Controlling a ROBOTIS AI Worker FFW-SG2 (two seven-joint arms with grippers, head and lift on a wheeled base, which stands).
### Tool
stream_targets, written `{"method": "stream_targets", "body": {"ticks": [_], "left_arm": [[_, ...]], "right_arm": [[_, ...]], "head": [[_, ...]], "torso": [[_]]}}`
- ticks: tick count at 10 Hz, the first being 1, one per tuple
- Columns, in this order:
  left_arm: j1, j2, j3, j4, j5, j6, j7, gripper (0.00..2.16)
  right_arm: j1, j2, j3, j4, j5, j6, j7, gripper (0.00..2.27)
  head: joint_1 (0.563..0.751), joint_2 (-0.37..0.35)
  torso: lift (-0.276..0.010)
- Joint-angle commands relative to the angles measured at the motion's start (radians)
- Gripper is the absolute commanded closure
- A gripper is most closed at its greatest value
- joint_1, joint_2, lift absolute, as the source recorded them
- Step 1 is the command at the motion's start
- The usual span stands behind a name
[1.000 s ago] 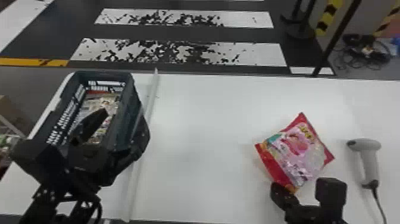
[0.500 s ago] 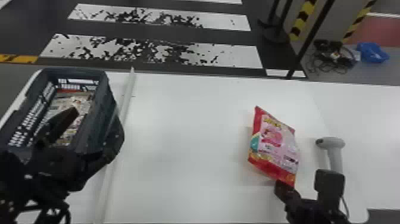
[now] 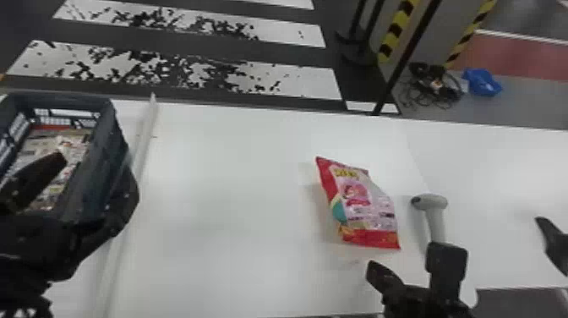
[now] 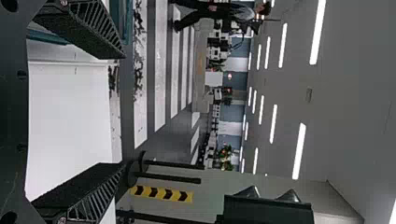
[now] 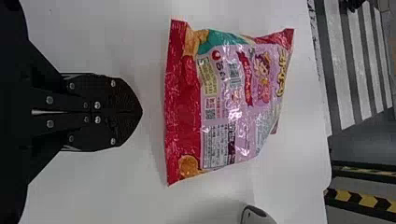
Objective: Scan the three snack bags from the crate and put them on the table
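Red and pink, the snack bag lies flat on the white bench, right of centre in the frame, barcode side up. From the bottom edge comes the right tool, its fingers pressed together, near the bag but apart from it. A pale scanner lies just right of the bag. Over at the left edge, the left tool has its fingers spread, beside a dark crate with colourful packets inside.
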Motion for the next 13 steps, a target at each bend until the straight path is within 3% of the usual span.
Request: {"method": "stream_targets", "body": {"ticks": [1, 3, 8, 10, 13], "left_arm": [[-0.002, -0.002, -0.002, -0.001, -0.001, 0.0, 0.0, 0.04], [0.005, 0.0, -0.005, -0.005, -0.001, 0.0, -0.002, 0.04], [0.012, 0.001, -0.01, -0.028, 0.0, -0.028, -0.008, 0.04], [0.011, 0.006, -0.01, -0.026, 0.003, -0.028, -0.01, 0.04], [0.008, 0.009, -0.004, -0.021, 0.016, -0.028, -0.013, 0.04]], "right_arm": [[0.035, 0.003, -0.021, -0.105, -0.019, 0.068, -0.002, 2.13], [-0.049, 0.004, -0.044, -0.128, 0.008, 0.068, -0.002, 2.13], [-0.261, -0.023, -0.029, 0.135, 0.099, -0.205, 0.05, 2.13], [-0.29, -0.022, 0.059, 0.232, 0.16, -0.325, 0.049, 2.13], [-0.302, -0.006, 0.169, 0.316, 0.229, -0.451, 0.017, 2.13]], "head": [[0.695, -0.158], [0.695, -0.142], [0.695, -0.189], [0.695, -0.202], [0.695, -0.155]], "torso": [[-0.094], [-0.094], [-0.094], [-0.094], [-0.094]]}}
